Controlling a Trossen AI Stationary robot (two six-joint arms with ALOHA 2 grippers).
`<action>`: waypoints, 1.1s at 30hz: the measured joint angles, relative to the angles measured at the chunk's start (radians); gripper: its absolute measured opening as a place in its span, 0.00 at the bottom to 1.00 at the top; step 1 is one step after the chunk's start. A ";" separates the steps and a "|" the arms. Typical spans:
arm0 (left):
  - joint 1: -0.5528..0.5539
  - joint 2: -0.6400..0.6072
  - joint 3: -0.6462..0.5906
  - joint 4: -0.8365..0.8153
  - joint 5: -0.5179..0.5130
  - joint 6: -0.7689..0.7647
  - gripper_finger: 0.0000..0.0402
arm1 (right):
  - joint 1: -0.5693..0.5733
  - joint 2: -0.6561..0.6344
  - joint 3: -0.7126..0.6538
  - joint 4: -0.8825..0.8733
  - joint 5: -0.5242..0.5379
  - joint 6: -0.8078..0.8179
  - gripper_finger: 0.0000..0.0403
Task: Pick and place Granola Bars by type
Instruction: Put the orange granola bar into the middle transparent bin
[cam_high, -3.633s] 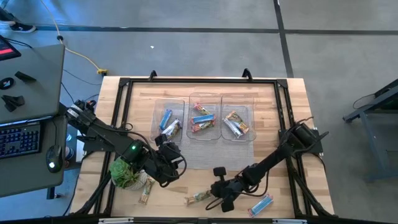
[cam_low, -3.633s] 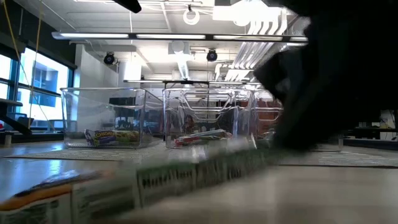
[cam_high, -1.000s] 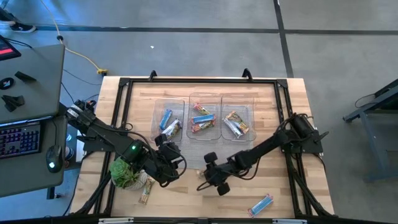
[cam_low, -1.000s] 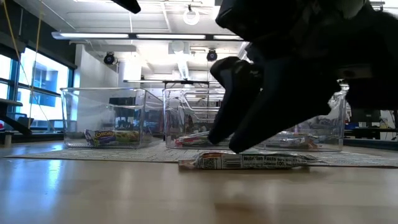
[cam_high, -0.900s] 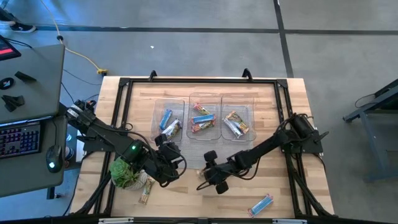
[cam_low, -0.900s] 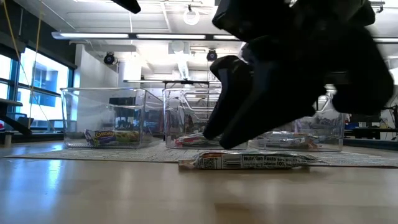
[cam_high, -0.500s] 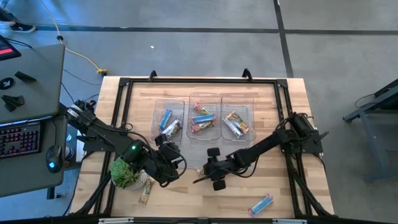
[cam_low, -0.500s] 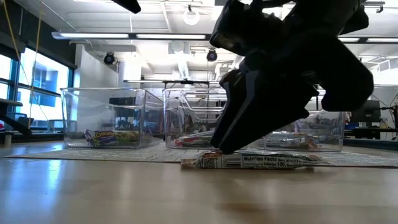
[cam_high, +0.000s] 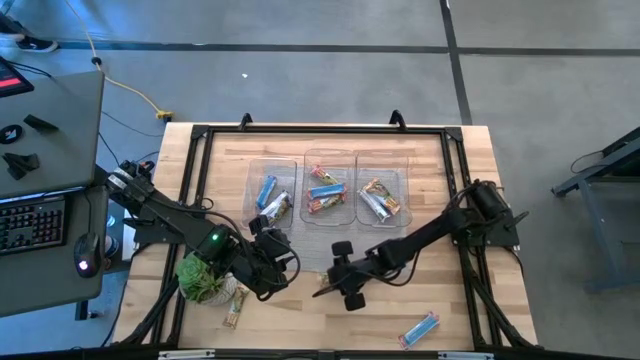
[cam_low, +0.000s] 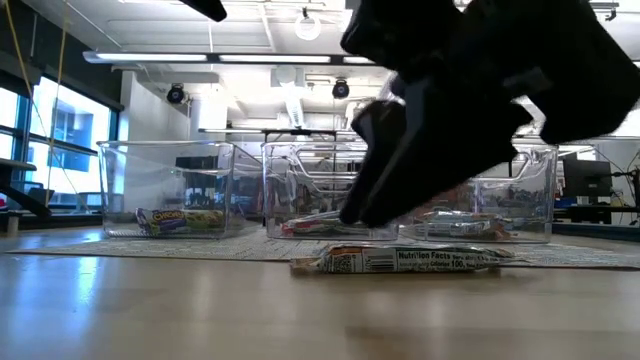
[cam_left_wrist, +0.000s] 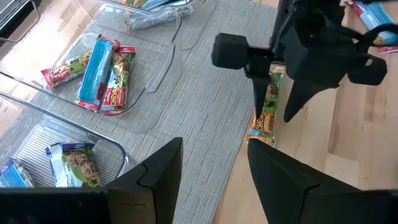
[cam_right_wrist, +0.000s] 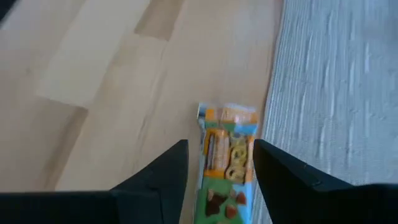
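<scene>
The right gripper (cam_high: 333, 286) is in the lower middle of the high view, out over the wooden table (cam_high: 460, 170). Its two dark fingers (cam_right_wrist: 163, 172) are spread apart, one on each side of a green and orange granola bar (cam_right_wrist: 227, 158). The bar lies flat on the wood, right beside the edge of the gray mat (cam_high: 315, 255). The fingers are not squeezing it. In the low view the bar (cam_low: 405, 260) sits on the table under the big dark gripper.

The left gripper (cam_high: 276, 268) waits in the lower left of the high view, next to the green plant (cam_high: 200, 278). Its fingers (cam_left_wrist: 158, 168) are apart too, and nothing is between them.

Three clear trays (cam_high: 330, 160) sit on the mat in the middle of the high view, each with bars inside. A blue bar (cam_high: 419, 328) lies alone at the lower right of the table. Another bar (cam_high: 236, 305) lies at the lower left, near the plant.
</scene>
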 joint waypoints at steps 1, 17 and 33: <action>0.000 0.000 0.000 0.000 0.000 0.000 0.44 | 0.000 0.004 0.000 -0.003 -0.001 0.007 0.42; 0.000 0.000 0.000 0.000 0.001 0.000 0.44 | 0.000 0.082 0.003 0.005 0.073 0.018 0.42; 0.000 0.000 0.000 0.001 -0.005 0.000 0.44 | -0.002 0.051 -0.001 -0.006 -0.011 0.036 0.16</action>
